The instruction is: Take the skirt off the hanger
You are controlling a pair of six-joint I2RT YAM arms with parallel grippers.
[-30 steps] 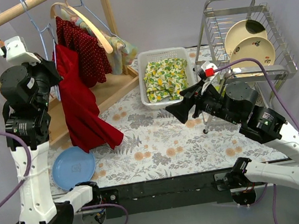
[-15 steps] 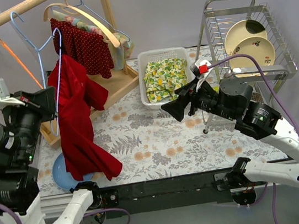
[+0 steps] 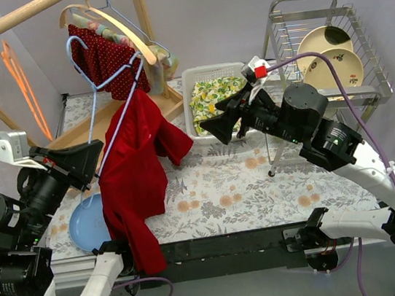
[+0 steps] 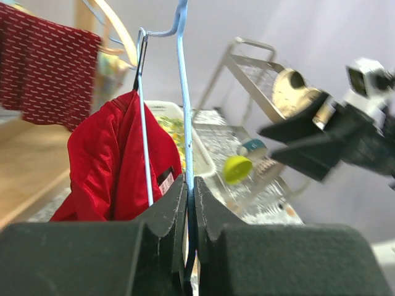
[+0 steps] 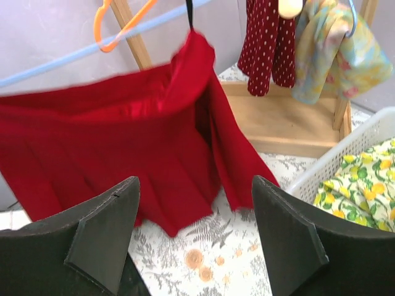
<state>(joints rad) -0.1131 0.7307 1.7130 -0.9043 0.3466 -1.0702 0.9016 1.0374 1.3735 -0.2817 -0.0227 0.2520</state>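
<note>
Draping ahead and just left of the left gripper (image 4: 190,185), the red skirt (image 3: 134,179) hangs on the blue wire hanger (image 3: 111,86), whose wire that gripper pinches tight. The right gripper (image 5: 194,182) hovers with fingers spread wide, the skirt straight ahead of it, untouched.

top view looks down from behind; both wrist views share the skirt (image 3: 133,190).

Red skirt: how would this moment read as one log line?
left gripper: shut on blue hanger | red skirt: hanging on hanger | right gripper: open, facing skirt, apart | step: skirt not removed
</note>
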